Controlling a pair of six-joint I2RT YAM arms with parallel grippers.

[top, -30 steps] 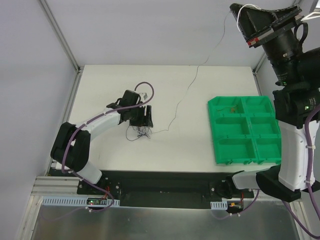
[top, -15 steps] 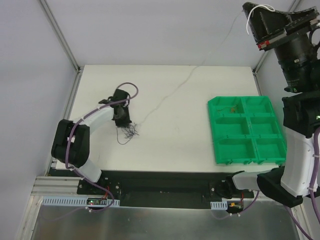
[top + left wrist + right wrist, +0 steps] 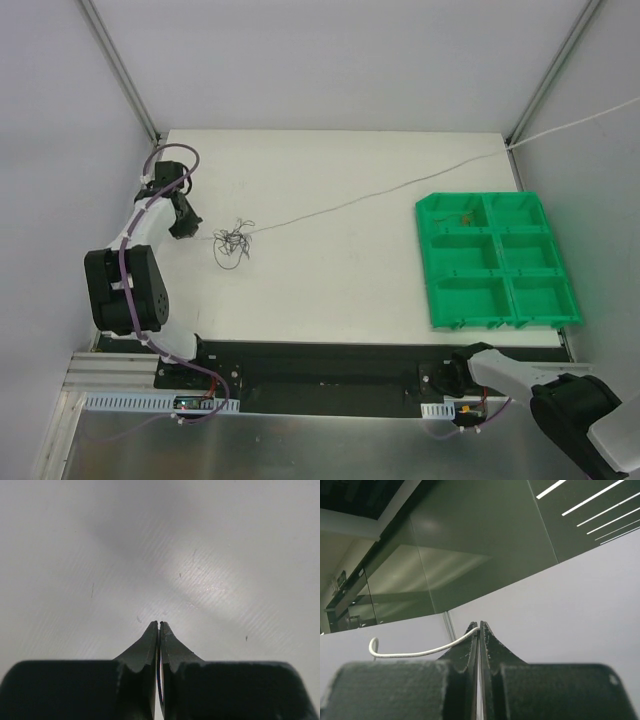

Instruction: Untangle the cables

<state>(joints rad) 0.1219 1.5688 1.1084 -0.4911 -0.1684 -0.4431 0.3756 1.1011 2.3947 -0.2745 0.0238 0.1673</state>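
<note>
Cables (image 3: pixel 232 245) knotted just beside closed left pincer (image 3: pixel 185 229), right pincer (image 3: pixel 479 625) clamping whitish strand (image 3: pixel 420 653)

Left gripper (image 3: pixel 184 226), now closed, drawn back to the left edge of the table (image 3: pixel 330 290); cable knot (image 3: pixel 233 244) dragged left; white strand (image 3: pixel 400 187) pulled taut; right gripper (image 3: pixel 479 626) raised out of the overhead view.

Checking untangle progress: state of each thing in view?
Small loopy knot of dark hair-thin wires: tangled, on the white table.
Long whitish wire strand: stretched from knot off to the right.
Left gripper: jaws shut, thin wire held.
Right gripper: jaws shut on whitish strand.
Green plastic compartment tray: flat, small orange bit inside.
</note>
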